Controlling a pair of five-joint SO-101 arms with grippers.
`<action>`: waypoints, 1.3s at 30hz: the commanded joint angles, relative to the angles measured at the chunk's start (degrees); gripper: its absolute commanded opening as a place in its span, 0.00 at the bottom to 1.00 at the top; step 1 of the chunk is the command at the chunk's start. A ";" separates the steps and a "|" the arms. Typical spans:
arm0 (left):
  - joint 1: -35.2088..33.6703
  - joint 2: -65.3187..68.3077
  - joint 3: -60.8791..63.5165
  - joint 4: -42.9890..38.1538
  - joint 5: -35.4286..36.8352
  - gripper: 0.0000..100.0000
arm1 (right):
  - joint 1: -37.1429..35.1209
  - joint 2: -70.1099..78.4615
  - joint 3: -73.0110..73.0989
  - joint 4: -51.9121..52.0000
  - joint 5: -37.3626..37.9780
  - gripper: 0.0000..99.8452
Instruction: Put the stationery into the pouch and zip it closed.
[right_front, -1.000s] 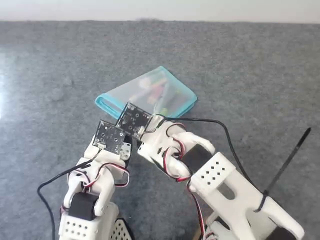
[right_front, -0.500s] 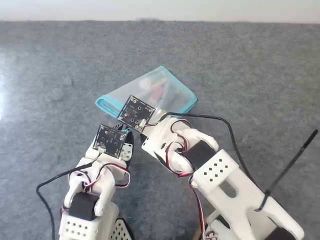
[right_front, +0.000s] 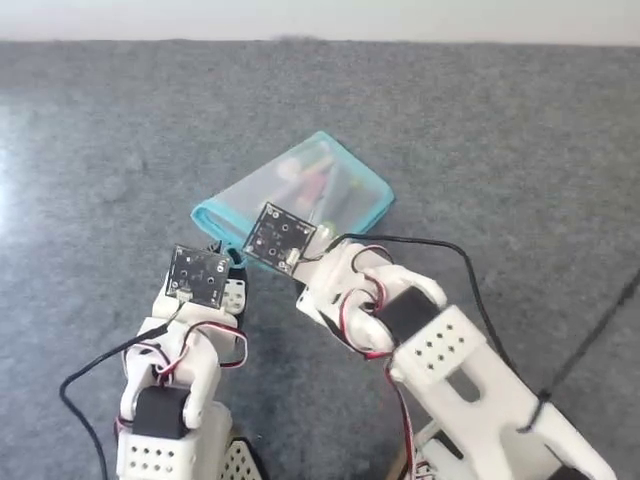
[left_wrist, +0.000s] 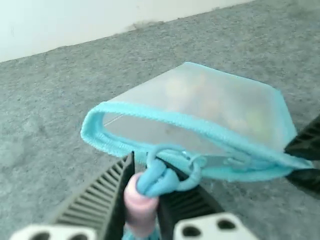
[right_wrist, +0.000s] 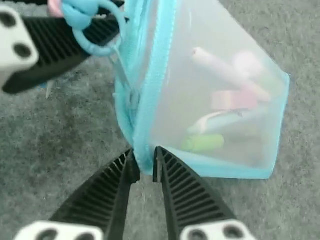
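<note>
Left claw (left_wrist: 145, 186) on pull (left_wrist: 161, 176) — right claw (right_wrist: 144, 164), pouch (right_wrist: 220, 70)

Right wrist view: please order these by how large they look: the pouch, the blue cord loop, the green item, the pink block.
1. pouch
2. blue cord loop, though it may lie nearer the camera
3. green item and pink block: about alike, so I do not rank them

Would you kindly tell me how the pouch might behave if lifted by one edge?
Probably floppy: the pouch is thin, translucent fabric, pinched flat in the right gripper. Likely light, holding a few small stationery pieces. Those lie loose, so they would probably slide to the low end if it tilts.
</note>
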 joint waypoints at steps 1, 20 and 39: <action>-2.02 -0.18 -2.15 -2.73 -0.44 0.01 | 2.15 -5.23 0.18 4.35 1.93 0.01; 3.60 -0.18 -4.79 2.64 -2.73 0.01 | -6.99 -16.13 6.77 1.10 -4.92 0.20; 15.65 0.09 -9.45 8.18 -4.66 0.01 | -10.86 -33.98 13.19 9.45 3.43 0.22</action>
